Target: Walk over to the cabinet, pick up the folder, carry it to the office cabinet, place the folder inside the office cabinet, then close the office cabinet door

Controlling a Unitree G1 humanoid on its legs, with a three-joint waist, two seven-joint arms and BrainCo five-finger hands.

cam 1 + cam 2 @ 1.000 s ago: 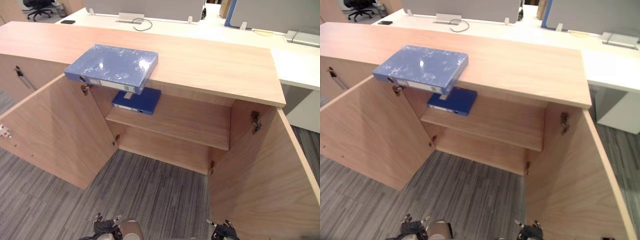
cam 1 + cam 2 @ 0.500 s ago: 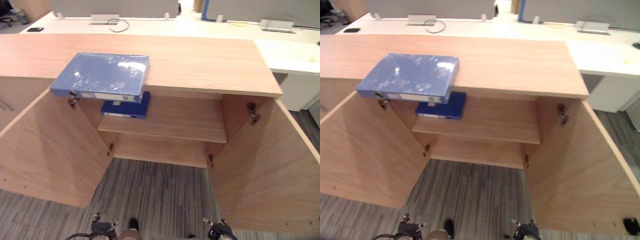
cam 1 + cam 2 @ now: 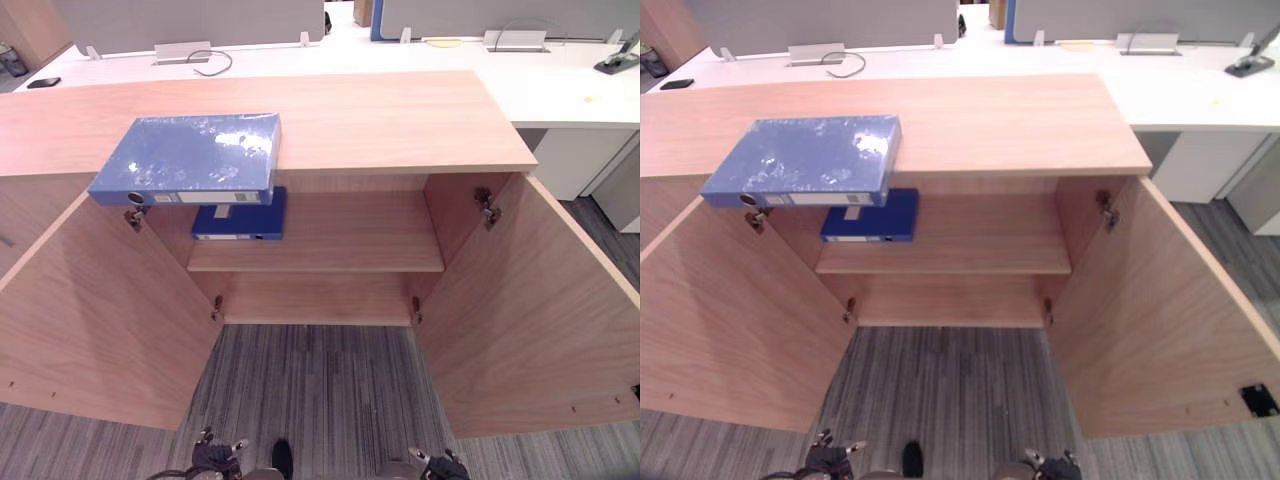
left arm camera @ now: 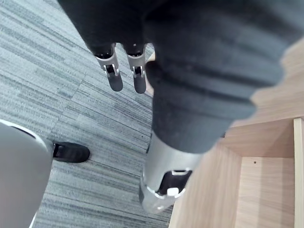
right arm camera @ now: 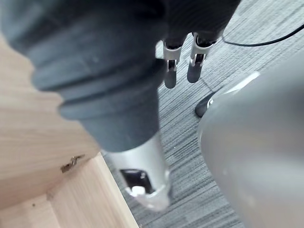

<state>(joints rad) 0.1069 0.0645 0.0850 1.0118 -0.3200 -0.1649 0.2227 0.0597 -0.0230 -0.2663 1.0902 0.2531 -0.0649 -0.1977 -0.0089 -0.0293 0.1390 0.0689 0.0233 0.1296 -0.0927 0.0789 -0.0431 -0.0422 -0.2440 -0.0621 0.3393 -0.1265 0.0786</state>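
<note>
Grey carpet [image 3: 320,390] fronts the open cabinet [image 3: 400,120]; the folder [image 3: 190,158] lies on its top at ten o'clock. At six o'clock the left hand [image 4: 114,78] and right hand [image 5: 170,76] hang down, fingers straight, holding nothing.

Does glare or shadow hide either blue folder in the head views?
Left eye view: white glare patches on the upper folder, edges plain. Right eye view: the same glare; the shelf folder sits in the shadow of the cabinet top, readable.
</note>
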